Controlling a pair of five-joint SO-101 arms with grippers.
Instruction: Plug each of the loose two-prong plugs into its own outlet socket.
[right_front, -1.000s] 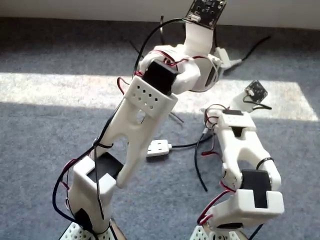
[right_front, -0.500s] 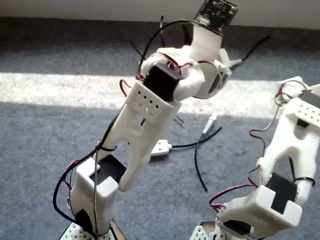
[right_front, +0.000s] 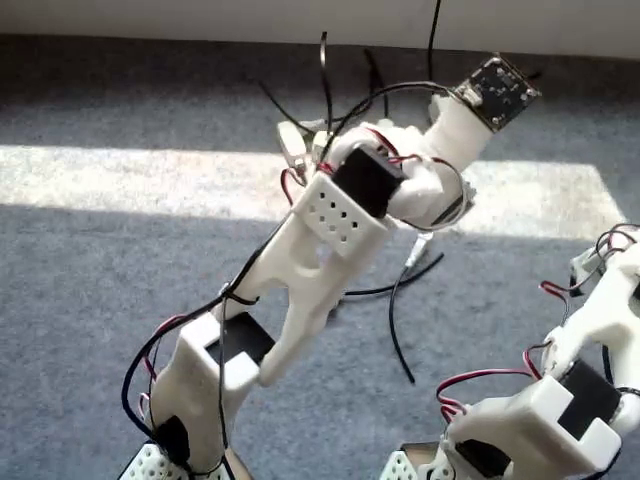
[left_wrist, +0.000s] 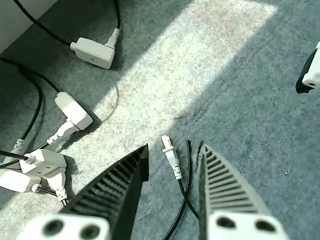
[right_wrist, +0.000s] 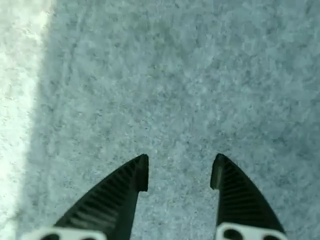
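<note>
**Both claws apart, gripping nothing**

The left claw (left_wrist: 174, 150) hangs with its jaws wide apart. A loose two-prong plug (left_wrist: 170, 151) lies on the grey carpet (left_wrist: 240, 75) below the gap. White outlet sockets (left_wrist: 93, 52) lie near the carpet's far edge. The right claw (right_wrist: 180, 160) gapes a little wider over carpet.

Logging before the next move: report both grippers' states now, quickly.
Left gripper: open, empty, above a loose white plug on the carpet.
Right gripper: open, empty, above carpet.
</note>
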